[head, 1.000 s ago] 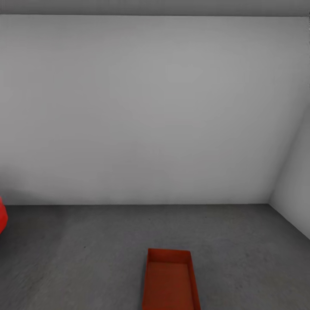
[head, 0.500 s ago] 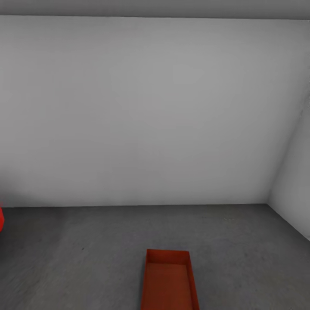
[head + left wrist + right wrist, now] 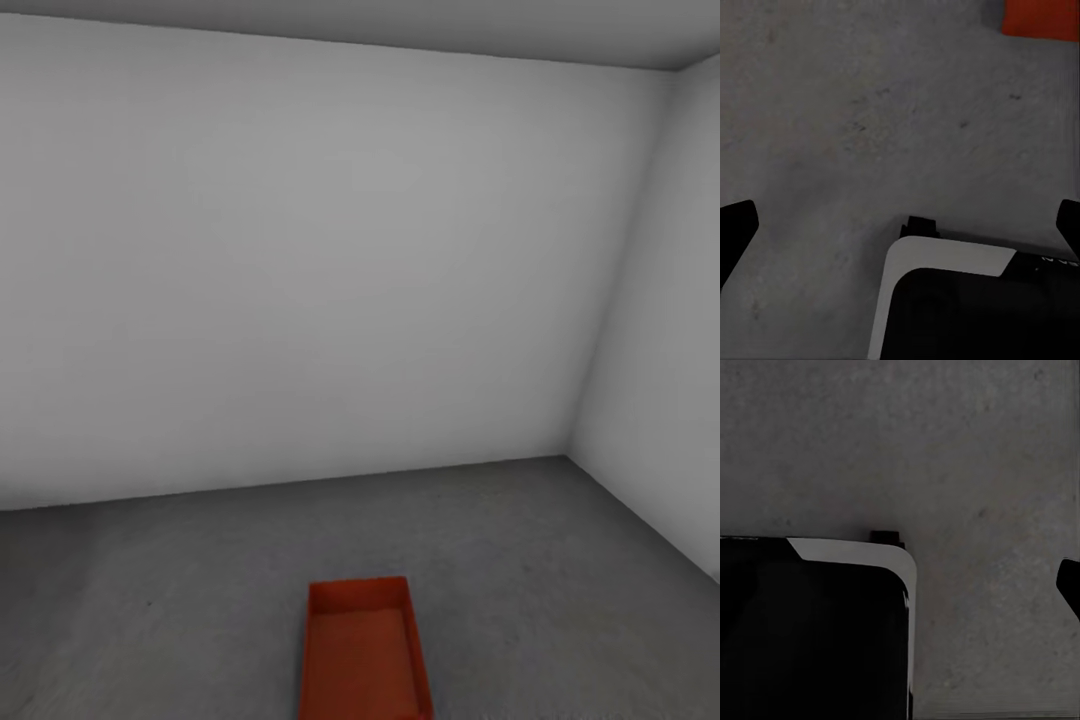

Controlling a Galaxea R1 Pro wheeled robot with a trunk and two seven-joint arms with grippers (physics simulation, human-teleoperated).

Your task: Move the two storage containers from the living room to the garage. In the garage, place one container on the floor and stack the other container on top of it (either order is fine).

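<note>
One red-orange open-top storage container (image 3: 365, 650) rests on the dark grey concrete floor (image 3: 560, 560) of the garage, low in the middle of the head view and cut off by the picture's edge. A red-orange corner of a container (image 3: 1042, 16) shows in the left wrist view; which container it is I cannot tell. My left gripper (image 3: 900, 225) hangs open over bare floor, its black fingertips (image 3: 735, 225) far apart with nothing between them. My right gripper (image 3: 900, 589) is also over bare floor, one fingertip (image 3: 1069, 585) showing at the picture's edge, nothing held.
Plain white walls close the room ahead (image 3: 300, 280) and to the right (image 3: 660, 350), meeting in a corner. The robot's own black-and-white base (image 3: 967, 300) (image 3: 810, 622) sits under both wrist cameras. Open concrete lies on both sides of the container.
The head camera has turned right and tilted, so the whole picture has shifted. The red shape at the left edge has slid out of the picture. The container on the floor has not moved.
</note>
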